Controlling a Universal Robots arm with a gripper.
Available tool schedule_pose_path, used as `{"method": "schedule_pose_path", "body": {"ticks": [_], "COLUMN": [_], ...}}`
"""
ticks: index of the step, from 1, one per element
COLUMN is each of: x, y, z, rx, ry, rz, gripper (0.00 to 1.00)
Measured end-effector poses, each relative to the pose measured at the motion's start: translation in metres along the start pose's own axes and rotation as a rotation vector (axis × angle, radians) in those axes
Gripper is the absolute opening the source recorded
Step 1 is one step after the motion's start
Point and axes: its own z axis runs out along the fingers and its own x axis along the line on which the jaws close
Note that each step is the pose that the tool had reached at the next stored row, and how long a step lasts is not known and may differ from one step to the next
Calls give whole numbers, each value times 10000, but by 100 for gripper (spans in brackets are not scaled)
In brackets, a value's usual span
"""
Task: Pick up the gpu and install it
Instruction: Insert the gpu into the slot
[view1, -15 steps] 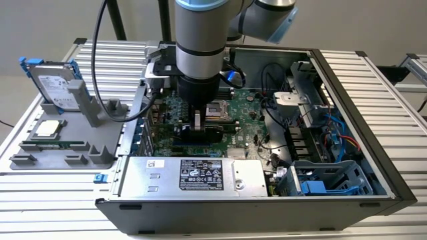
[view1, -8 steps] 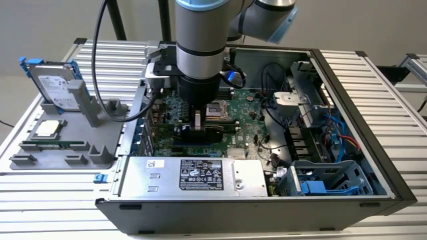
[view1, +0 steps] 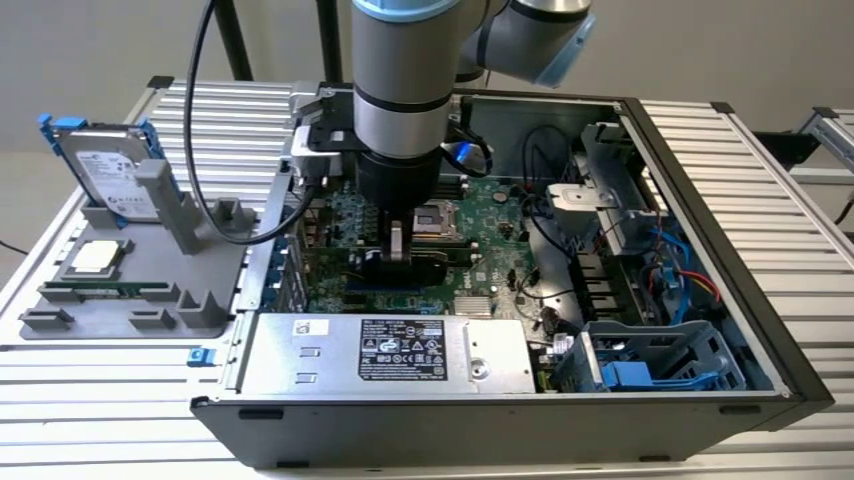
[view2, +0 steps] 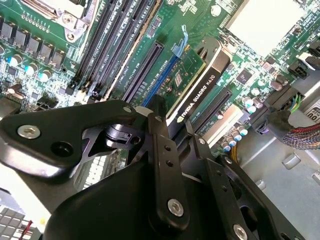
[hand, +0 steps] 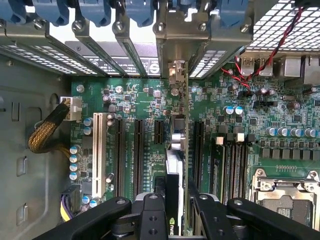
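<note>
- Gpu (view2: 200, 82) standing on edge over the motherboard (hand: 135, 100), black shroud on one face and green board on the other, lower edge down at a long expansion slot (view2: 145, 67) inside the open computer case (view1: 747, 330).
- Gripper (view2: 172, 132) clamped on the gpu's top edge, one finger (view2: 162, 150) to each flat side, card pinched between them.
- Judged as the seating step: card looks lined up with the slot but not plainly bottomed out (hard to tell from these angles).
- To do it well: keep the card square to the board, push straight down along the slot's length, no rocking sideways; watch that the silver end bracket (hand: 176, 70) drops cleanly into its gap at the rear slot covers (hand: 125, 50).
- Also worth minding: the blue slot latch (view2: 181, 42) at the far end of the card, which ought to sit free of the card's edge.
- Second wrist view: shroud face, slot and latch seen obliquely, so the card's lean across the slot reads best here.
- First wrist view: looking along the card's thin edge toward the rear of the case, so bracket alignment shows here, with neighbouring slots either side.
- Exterior view: arm (view1: 400, 90) reaching down into the case, plus the grey parts holder (view1: 147, 290) on the slatted tabletop (view1: 80, 390) at the exterior view's left, with the hard drive (view1: 114, 165) upright in it (nothing of slot detail from here).
</note>
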Motion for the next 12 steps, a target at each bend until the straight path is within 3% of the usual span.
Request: {"method": "schedule_pose_path", "body": {"ticks": [4,12], "x": [1,1], "y": [2,-31], "z": [-35,-39], "rx": [-1,0], "ry": [-1,-2], "rz": [1,-15], "gripper": [0,0]}}
